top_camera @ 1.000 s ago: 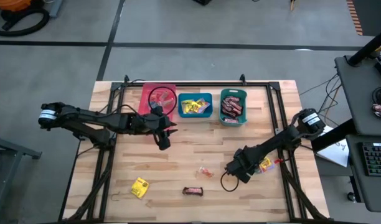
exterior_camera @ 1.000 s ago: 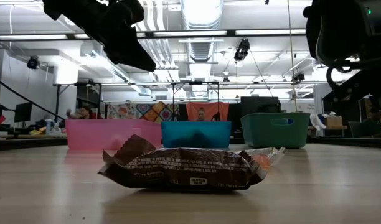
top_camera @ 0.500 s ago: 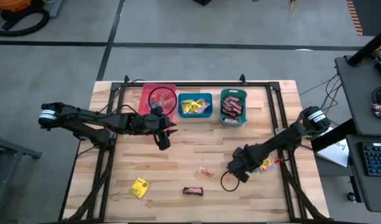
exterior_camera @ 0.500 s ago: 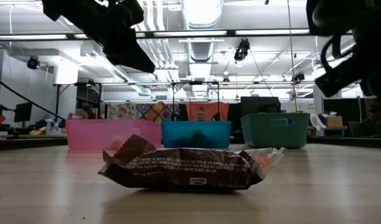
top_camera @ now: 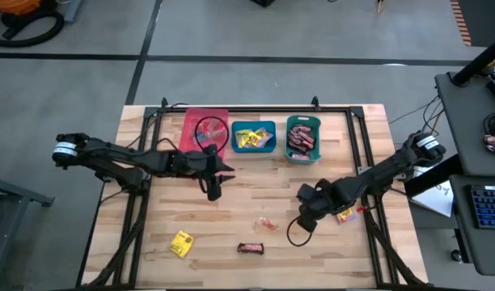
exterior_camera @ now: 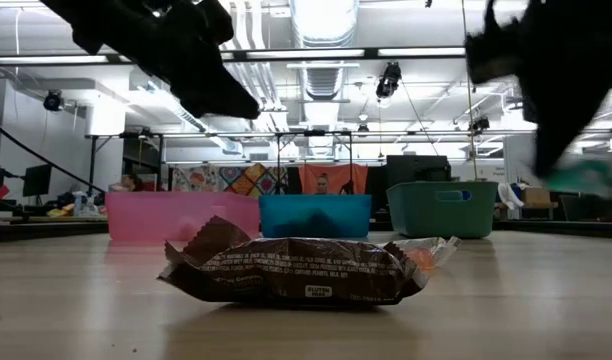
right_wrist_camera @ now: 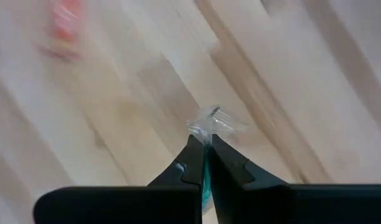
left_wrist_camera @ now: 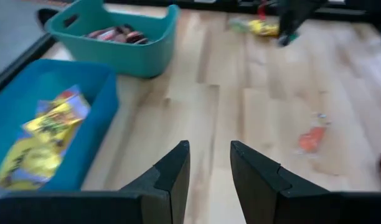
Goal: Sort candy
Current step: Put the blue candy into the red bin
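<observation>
Pinching a clear-wrapped candy (right_wrist_camera: 210,124), the right gripper (right_wrist_camera: 205,163) is clamped — left gripper (left_wrist_camera: 209,163) narrowly parted, empty.

- The counter (top_camera: 255,190) under me is pale wood planks, smooth with a matt finish and visible grain.
- The pink bin (exterior_camera: 181,215), blue bin (top_camera: 254,139) and teal bin (left_wrist_camera: 116,40) look like smooth moulded plastic with a soft sheen.
- The chocolate bar (exterior_camera: 298,270) has a crinkled, glossy brown foil wrapper.
- My right claw (right_wrist_camera: 204,167) pinches a candy (right_wrist_camera: 212,124) in clear, crinkly film.
- The fingers (left_wrist_camera: 172,177) of my left claw (left_wrist_camera: 209,168) look like dark matt plastic.
- The yellow packet (top_camera: 181,242) has a shiny wrapper.
</observation>
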`<state>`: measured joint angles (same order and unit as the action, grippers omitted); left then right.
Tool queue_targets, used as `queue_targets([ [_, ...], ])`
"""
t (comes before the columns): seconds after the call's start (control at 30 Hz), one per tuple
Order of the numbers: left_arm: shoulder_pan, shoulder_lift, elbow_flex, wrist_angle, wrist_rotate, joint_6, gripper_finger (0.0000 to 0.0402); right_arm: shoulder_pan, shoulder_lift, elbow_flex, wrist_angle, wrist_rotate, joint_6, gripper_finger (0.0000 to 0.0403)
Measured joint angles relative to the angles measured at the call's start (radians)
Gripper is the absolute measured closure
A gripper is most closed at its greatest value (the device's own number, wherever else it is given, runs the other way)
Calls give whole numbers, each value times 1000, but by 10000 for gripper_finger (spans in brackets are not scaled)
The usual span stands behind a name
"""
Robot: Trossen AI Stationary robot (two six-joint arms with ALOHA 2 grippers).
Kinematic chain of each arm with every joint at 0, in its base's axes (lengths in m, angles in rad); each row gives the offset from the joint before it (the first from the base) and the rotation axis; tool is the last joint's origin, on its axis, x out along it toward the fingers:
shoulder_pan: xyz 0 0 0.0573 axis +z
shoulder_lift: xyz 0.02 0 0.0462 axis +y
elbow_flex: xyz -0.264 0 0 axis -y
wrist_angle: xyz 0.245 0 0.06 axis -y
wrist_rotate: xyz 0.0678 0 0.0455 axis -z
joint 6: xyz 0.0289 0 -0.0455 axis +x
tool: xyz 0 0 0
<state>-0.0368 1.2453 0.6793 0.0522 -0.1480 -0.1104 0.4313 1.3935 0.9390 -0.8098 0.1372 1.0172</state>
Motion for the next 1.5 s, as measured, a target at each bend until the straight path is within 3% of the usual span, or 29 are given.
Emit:
queue_targets([
  [0.23,-6,2,-51,202,51,3,302,-36,-24,0,270,108,-301,394],
  [0.4,-6,21,-85,384,204,23,302,-81,-17,-5,511,127,-600,394],
  [0.5,-6,42,-87,425,245,23,302,-110,-16,-8,617,124,-764,394],
  [0.6,-6,70,-81,435,245,36,302,-147,-17,-8,709,108,-887,394],
  [0.73,-6,107,-63,442,245,61,302,-215,-17,-9,830,-27,-1009,394],
  [1.0,-6,174,-25,498,246,100,290,-347,-17,-9,985,-330,-1143,394],
  [1.5,-6,275,53,558,265,101,261,-399,-14,-9,995,-351,-1202,394],
])
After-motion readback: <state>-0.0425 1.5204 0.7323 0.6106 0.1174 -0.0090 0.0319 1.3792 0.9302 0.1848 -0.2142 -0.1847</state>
